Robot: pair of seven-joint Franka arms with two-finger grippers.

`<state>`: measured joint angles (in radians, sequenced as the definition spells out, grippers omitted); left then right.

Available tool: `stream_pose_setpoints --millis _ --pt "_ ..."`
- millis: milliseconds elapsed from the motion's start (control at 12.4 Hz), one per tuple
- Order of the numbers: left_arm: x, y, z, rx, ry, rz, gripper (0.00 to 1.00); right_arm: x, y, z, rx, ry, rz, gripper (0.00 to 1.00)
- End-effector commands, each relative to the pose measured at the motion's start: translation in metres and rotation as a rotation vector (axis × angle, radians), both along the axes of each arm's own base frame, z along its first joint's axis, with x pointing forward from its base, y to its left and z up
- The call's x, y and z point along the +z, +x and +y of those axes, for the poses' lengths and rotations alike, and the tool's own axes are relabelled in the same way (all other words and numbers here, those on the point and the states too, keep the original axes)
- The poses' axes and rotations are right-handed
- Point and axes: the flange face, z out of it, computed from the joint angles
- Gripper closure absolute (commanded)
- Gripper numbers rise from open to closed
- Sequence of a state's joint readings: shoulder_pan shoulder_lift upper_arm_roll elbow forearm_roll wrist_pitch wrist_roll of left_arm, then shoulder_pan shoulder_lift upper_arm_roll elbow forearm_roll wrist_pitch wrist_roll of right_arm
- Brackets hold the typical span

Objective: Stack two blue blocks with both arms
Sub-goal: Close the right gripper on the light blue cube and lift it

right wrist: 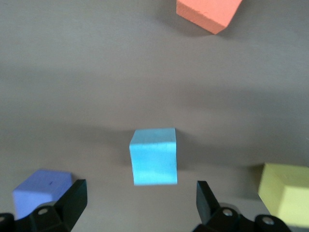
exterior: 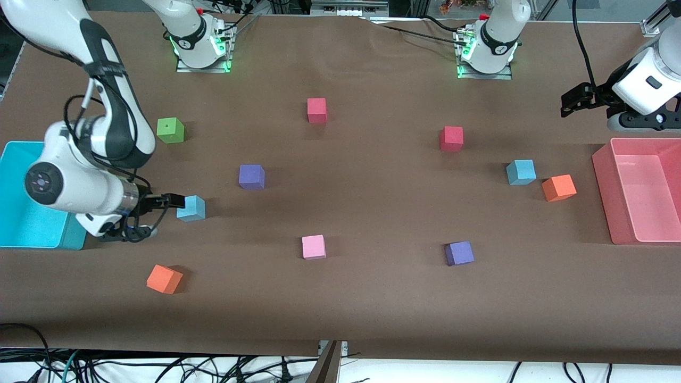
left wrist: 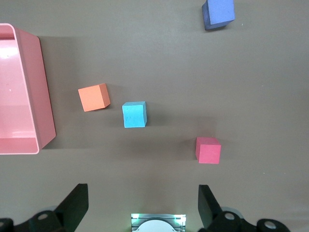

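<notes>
One sky-blue block (exterior: 190, 207) lies toward the right arm's end of the table. My right gripper (exterior: 173, 205) is open and empty beside it, low over the table. In the right wrist view the block (right wrist: 153, 157) sits just ahead of the open gripper (right wrist: 140, 191), not between the fingers. The other sky-blue block (exterior: 521, 172) lies toward the left arm's end, next to an orange block (exterior: 558, 188). My left gripper (exterior: 572, 101) is open and empty, raised over the table. In the left wrist view (left wrist: 142, 193) that block (left wrist: 134, 114) is well away from it.
A cyan bin (exterior: 21, 234) stands at the right arm's end and a pink bin (exterior: 604, 181) at the left arm's end. Scattered cubes: green (exterior: 170, 130), purple (exterior: 251, 176) (exterior: 459, 253), red (exterior: 316, 110) (exterior: 451, 138), pink (exterior: 313, 247), orange (exterior: 164, 279).
</notes>
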<state>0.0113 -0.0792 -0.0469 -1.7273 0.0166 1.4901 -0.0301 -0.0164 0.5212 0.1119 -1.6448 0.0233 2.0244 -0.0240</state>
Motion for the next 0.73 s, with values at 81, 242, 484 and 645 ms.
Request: stream_pose_setpoints --millis 81,242,484,645 --pt "-0.001 0.002 -0.004 0.007 -0.019 -0.001 0.00 -0.049 -0.011 0.010 0.015 -0.009 -0.018 0.00" --pt "-0.007 0.004 -0.004 0.005 -0.019 0.004 0.00 -0.074 -0.026 0.019 0.045 -0.024 0.005 0.00" --pt "-0.016 0.004 -0.006 0.007 -0.031 0.006 0.00 -0.094 -0.038 0.013 0.099 -0.081 -0.006 0.00" --pt "-0.015 0.004 -0.005 0.010 -0.031 0.003 0.00 -0.096 -0.039 0.013 0.102 -0.083 -0.007 0.00"
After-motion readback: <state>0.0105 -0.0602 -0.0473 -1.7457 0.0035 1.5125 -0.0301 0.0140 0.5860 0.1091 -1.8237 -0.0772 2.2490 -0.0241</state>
